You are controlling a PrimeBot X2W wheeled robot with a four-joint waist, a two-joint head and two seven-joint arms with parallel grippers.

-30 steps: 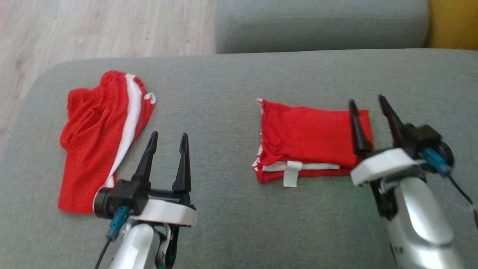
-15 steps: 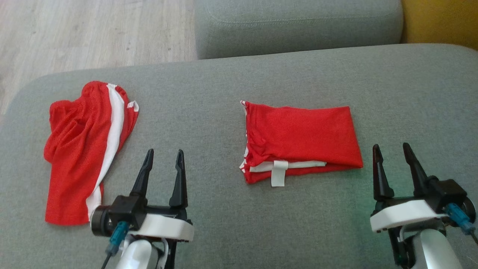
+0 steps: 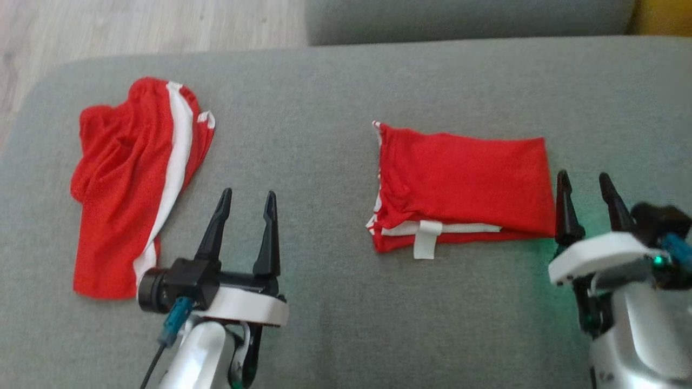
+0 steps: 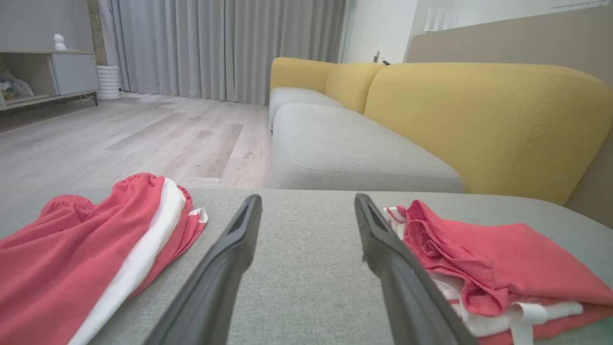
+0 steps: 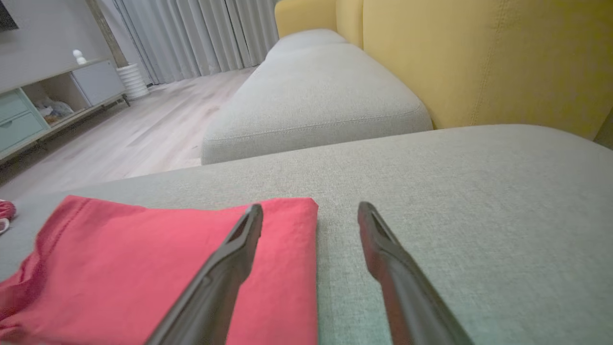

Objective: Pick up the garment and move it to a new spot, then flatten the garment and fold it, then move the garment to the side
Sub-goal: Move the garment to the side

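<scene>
A folded red garment point(image 3: 465, 173) with white trim and a white tag lies flat on the grey cushion point(image 3: 324, 97), right of centre. It also shows in the left wrist view point(image 4: 503, 254) and the right wrist view point(image 5: 143, 258). A second red garment with a white stripe point(image 3: 130, 178) lies rumpled and unfolded at the left point(image 4: 72, 258). My right gripper point(image 3: 583, 174) stands open just off the folded garment's right end, its left finger over the cloth's corner point(image 5: 310, 205). My left gripper point(image 3: 248, 192) is open and empty over bare cushion between the two garments point(image 4: 307, 197).
Beyond the grey cushion sits another grey seat cushion point(image 3: 459, 16) with a yellow backrest point(image 4: 479, 120) to the right. Wooden floor point(image 3: 135, 21) lies past the cushion's far left edge. A low cabinet point(image 5: 57, 96) and curtains stand far off.
My right gripper has drawn back off the folded garment's right end and now stands beside its corner. The head view has shifted. My left gripper has hardly moved. Both garments lie as before.
</scene>
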